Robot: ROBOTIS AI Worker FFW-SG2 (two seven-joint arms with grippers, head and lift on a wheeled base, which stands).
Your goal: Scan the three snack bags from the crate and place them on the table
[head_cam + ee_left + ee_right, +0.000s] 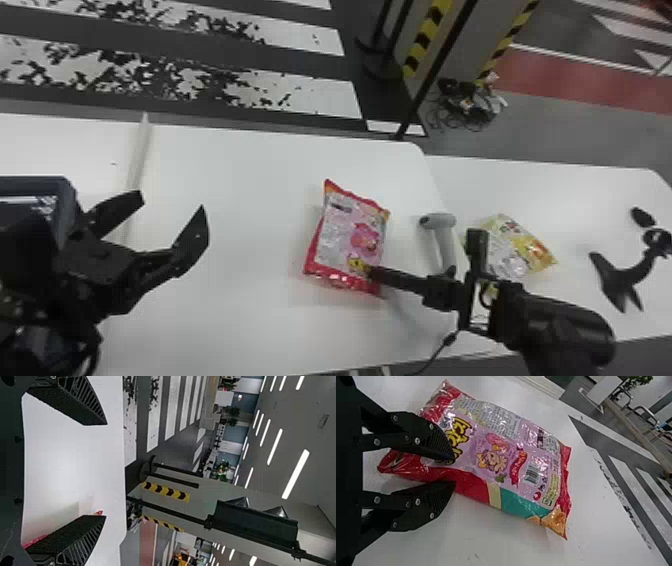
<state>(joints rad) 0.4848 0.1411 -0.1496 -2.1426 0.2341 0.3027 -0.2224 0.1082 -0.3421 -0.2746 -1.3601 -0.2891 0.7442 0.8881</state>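
Note:
At the left of the head view my left gripper (172, 204) stands open with nothing between its fingers; so does the left gripper (105, 470) in its wrist view. A red and pink snack bag (347, 230) lies mid-table, its printed back upward. Over its near right corner is my right gripper (371, 272). In the right wrist view the right gripper (455, 470) has its fingertips a small gap apart over one end of the red bag (494, 455), with bag surface showing between them. A yellow snack bag (515, 250) lies farther right, partly behind the right arm.
A grey handheld scanner (442, 221) stands between the two bags, close to the right arm. Farther right is a black stand (625, 275). A dark monitor (30, 200) is at the left beside the left arm. The table's far edge (280, 135) borders the floor.

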